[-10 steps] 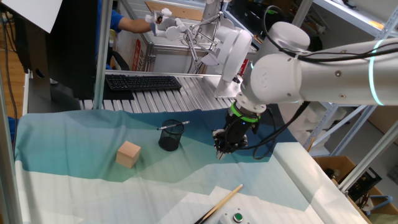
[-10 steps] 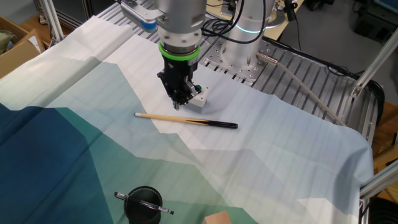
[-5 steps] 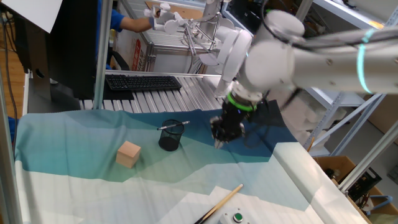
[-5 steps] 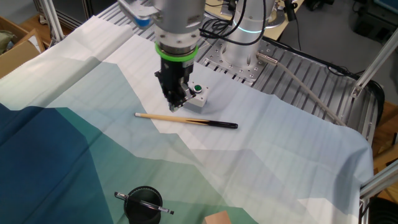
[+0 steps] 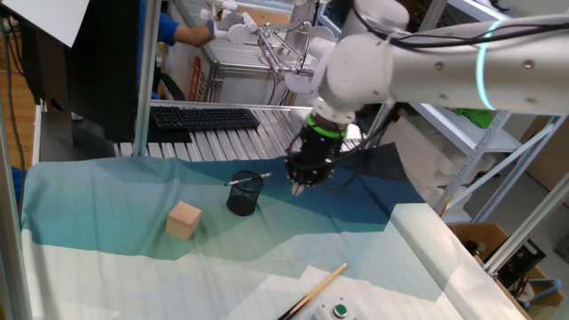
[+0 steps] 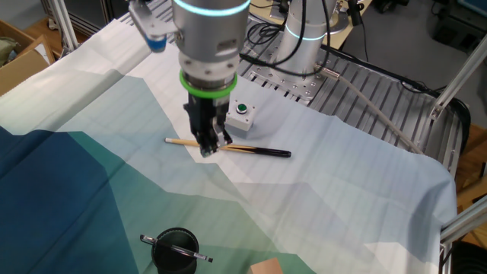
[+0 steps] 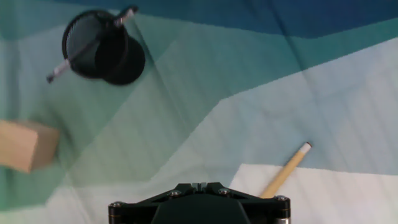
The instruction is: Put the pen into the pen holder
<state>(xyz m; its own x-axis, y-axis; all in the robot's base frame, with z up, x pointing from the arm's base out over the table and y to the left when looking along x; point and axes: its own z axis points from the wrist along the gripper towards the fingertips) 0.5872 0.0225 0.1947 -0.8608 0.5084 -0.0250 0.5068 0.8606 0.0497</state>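
Note:
The pen holder [image 5: 241, 199] is a small black mesh cup standing on the blue-green cloth. The dark pen [image 5: 248, 179] lies across its rim, with both ends sticking out past the sides. Both also show in the other fixed view, cup [image 6: 172, 260] and pen [image 6: 176, 249], and at the top left of the hand view, cup [image 7: 118, 56] and pen [image 7: 88, 47]. My gripper [image 5: 298, 186] hangs above the cloth to the right of the cup, apart from it, shut and empty. In the other fixed view it [image 6: 208, 150] is over the wooden stick.
A tan wooden cube [image 5: 184, 220] sits left of the cup. A long tan stick with a dark end [image 6: 228, 147] lies on the white part of the cloth. A small box with a green button [image 6: 241, 114] stands near the arm's base. A keyboard [image 5: 203, 117] lies behind the cloth.
My arm has swung from over the button box towards the cup and now hangs over the stick. The pen, cup, cube and stick have not moved.

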